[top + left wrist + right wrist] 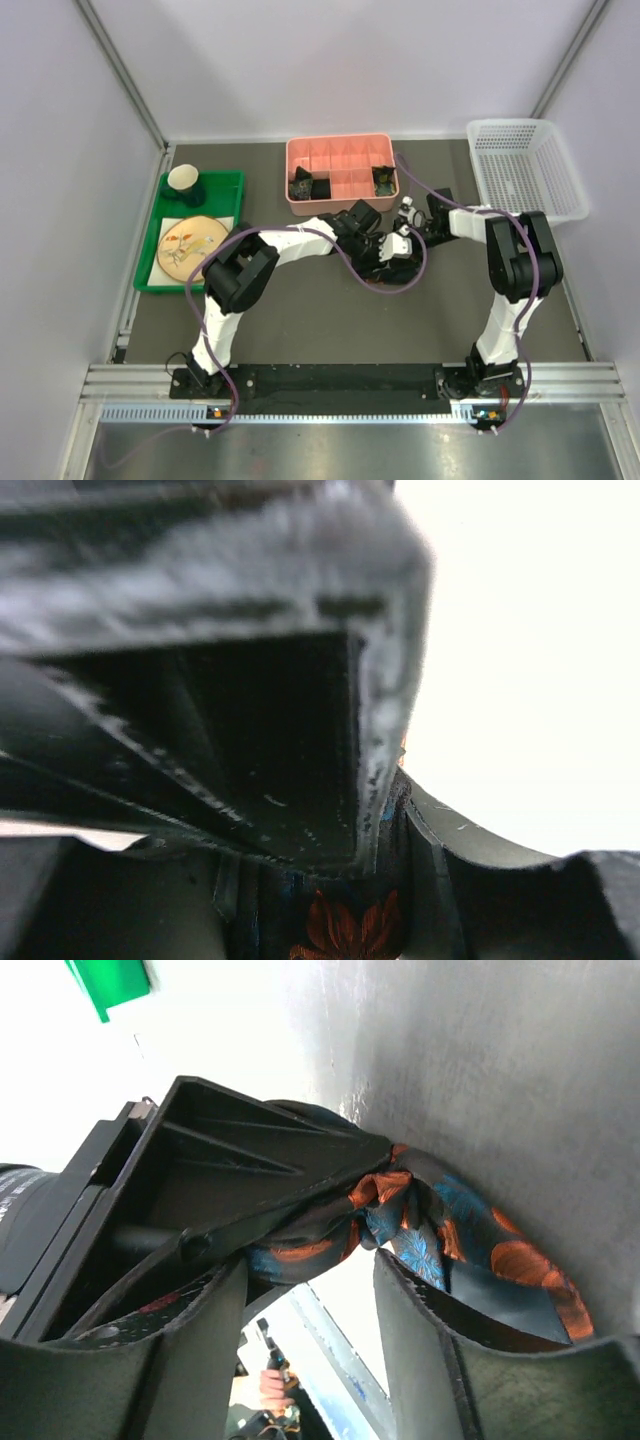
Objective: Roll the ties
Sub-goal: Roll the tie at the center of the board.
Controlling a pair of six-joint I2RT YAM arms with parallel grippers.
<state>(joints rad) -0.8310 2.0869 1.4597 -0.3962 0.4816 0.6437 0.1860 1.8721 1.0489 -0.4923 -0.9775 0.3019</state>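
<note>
Fabric is what you see first in the right wrist view: the tie (410, 1245), black with red-orange blotches and blue flowers, is bunched into a loose wad against the grey table (500, 1080). Your left gripper (330, 880) has hold of it. Its jaws stand about half closed with the printed cloth filling the space between them, and from the right wrist camera the wad comes out from under that dark finger body. Your right gripper (310, 1270) stands with its fingers parted and daylight showing between them. The cloth lies just past and partly behind one fingertip, but nothing is pinched between the pads. From the top camera you can see both arms reaching inward and meeting near the middle of the table, just in front of the pink divided box (340, 150), and there the tie itself is hidden among the two heads. Three dark rolled ties sit in that box, two side by side on the left and one in a right compartment (383, 181). A green tray (225, 180) with a plate (190, 243) and a cup (186, 180) lies at the far left, and a white basket (525, 135) sits at the far right.
</note>
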